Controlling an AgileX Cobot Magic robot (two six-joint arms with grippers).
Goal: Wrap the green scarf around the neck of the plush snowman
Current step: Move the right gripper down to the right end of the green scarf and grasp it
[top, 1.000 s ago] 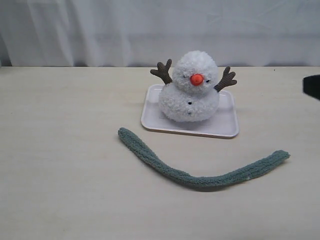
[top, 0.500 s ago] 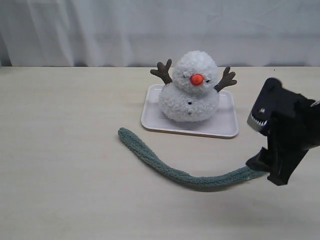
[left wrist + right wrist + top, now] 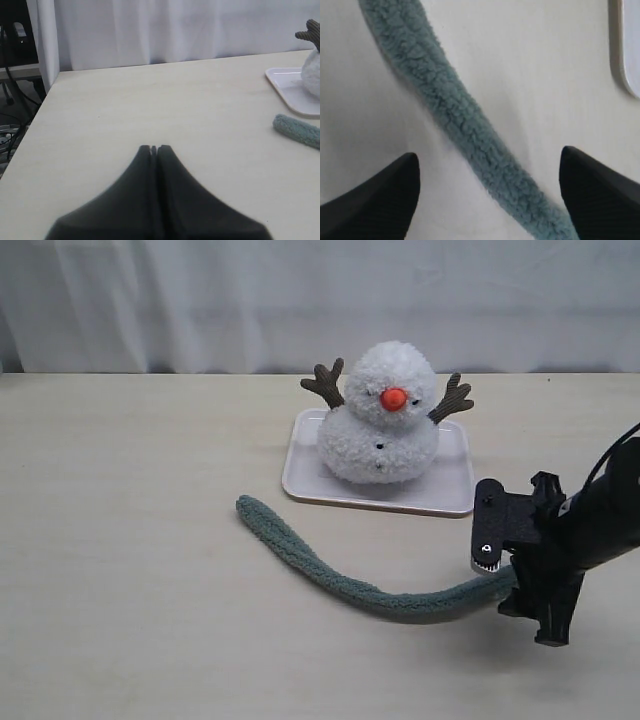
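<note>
The plush snowman [image 3: 385,420] sits upright on a white tray [image 3: 452,495] at the table's middle back. In front of it the green scarf [image 3: 320,570] lies in a long curve on the table. My right gripper [image 3: 518,592] hangs low over the scarf's right end, which it hides in the exterior view. In the right wrist view the right gripper [image 3: 488,152] is open, its fingers [image 3: 392,192] straddling the scarf [image 3: 460,120] without touching it. My left gripper [image 3: 153,148] is shut and empty, well away from the scarf's other end [image 3: 295,130], the tray [image 3: 287,85] and the snowman [image 3: 312,67].
A white curtain [image 3: 300,300] closes off the back of the beige table [image 3: 120,540]. In the left wrist view the table's edge [image 3: 37,110] drops off to cables and dark equipment [image 3: 15,30].
My right arm has come in from the right and dropped down over the scarf's right end, its jaws opening wide. The scarf and snowman have not moved.
</note>
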